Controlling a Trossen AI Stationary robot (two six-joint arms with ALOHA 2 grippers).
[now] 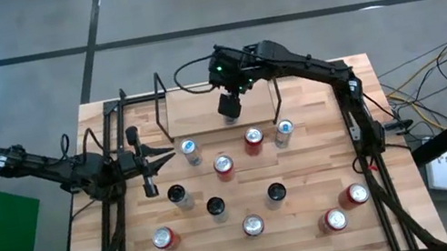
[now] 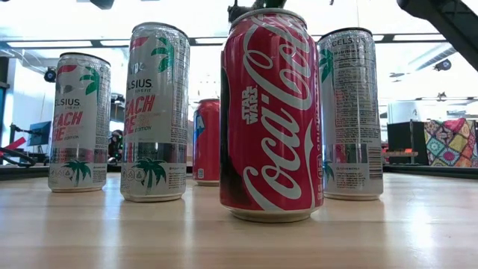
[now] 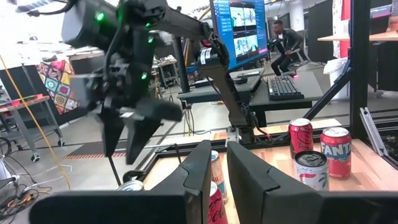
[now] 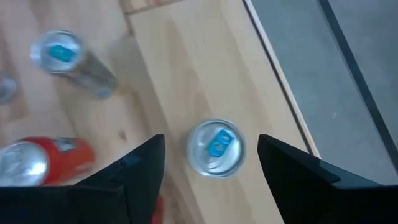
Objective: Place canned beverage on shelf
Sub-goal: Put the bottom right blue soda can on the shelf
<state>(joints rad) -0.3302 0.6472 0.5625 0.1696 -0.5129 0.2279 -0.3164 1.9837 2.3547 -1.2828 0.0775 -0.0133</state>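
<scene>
A silver canned beverage (image 4: 216, 148) with a blue tab stands upright on its base on the light wooden floor (image 4: 180, 68) of the shelf (image 1: 201, 102) at the table's far middle. My right gripper (image 4: 211, 140) hangs open above that canned beverage (image 1: 230, 121), one finger to either side of its top and clear of it. In the high view this right gripper (image 1: 229, 104) points steeply down. My left gripper (image 1: 156, 162) waits shut at the table's left, pointing level toward the cans, with nothing between its fingers (image 3: 202, 174).
Several more cans stand on the table nearer than the shelf: silver (image 1: 190, 152), red (image 1: 224, 166), black (image 1: 216, 207). A red Coca-Cola can (image 2: 270, 119) stands nearest in the low view. Thin black rods (image 1: 163, 108) bound the shelf's ends. Black side frames (image 1: 108, 229) run along both table edges.
</scene>
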